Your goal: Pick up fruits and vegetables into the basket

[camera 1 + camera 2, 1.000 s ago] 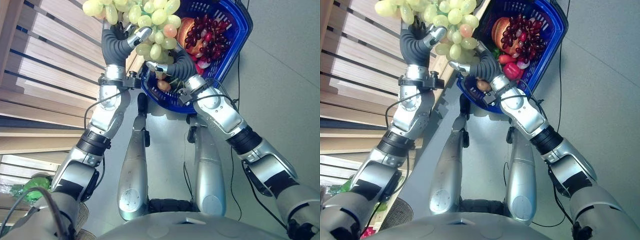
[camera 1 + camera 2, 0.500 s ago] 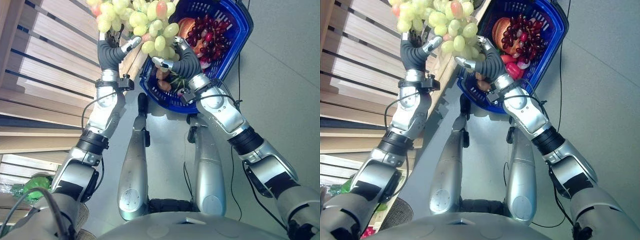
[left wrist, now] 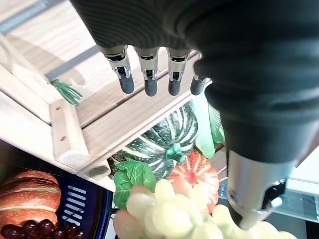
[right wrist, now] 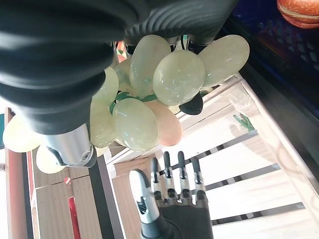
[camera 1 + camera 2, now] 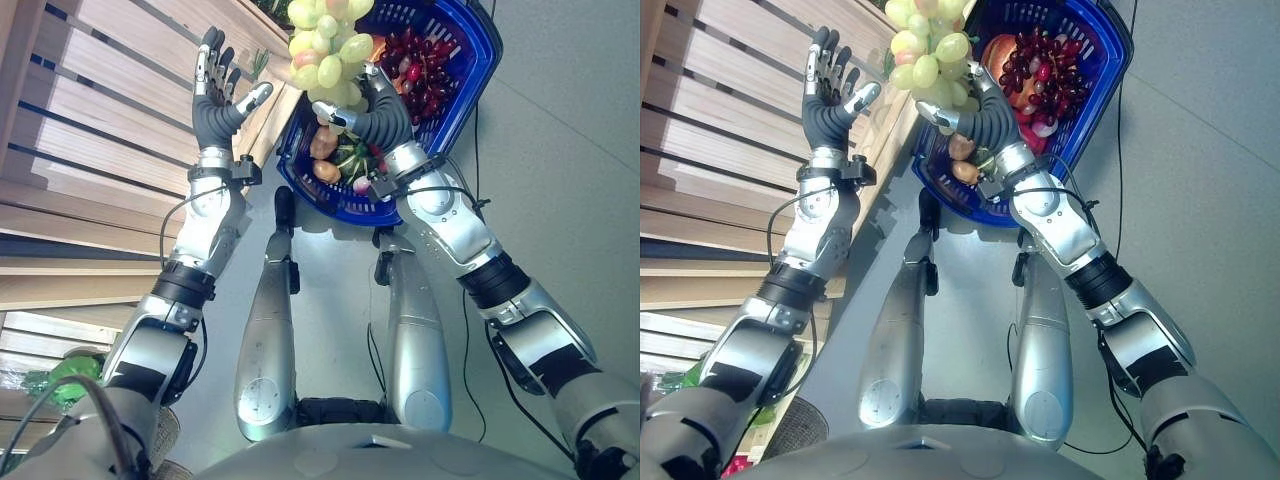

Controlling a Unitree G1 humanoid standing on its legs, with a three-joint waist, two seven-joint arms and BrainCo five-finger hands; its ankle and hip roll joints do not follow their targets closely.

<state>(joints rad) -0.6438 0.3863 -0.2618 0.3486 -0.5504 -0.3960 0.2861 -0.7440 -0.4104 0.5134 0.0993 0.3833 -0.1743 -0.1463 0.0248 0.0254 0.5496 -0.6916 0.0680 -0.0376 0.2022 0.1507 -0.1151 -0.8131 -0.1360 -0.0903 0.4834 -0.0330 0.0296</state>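
On the left, my left hand [image 5: 215, 95] is raised in front of the slatted wooden shelf [image 5: 90, 120], its fingers [image 3: 147, 74] straight and spread, holding nothing. Past that hand's fingertips a striped green squash [image 3: 164, 134] and an orange pumpkin [image 3: 197, 172] lie on the shelf. To the right, my right hand [image 5: 365, 110] has its fingers curled round the stem end of a bunch of green grapes [image 5: 325, 45], with one or two pinkish ones among them; the bunch hangs at the far left end of the blue basket [image 5: 470, 75], well apart from my left hand. Further right, inside the basket, lie dark red grapes [image 5: 420, 75], a bread roll [image 4: 299, 10] and small vegetables [image 5: 335, 160] at the near end.
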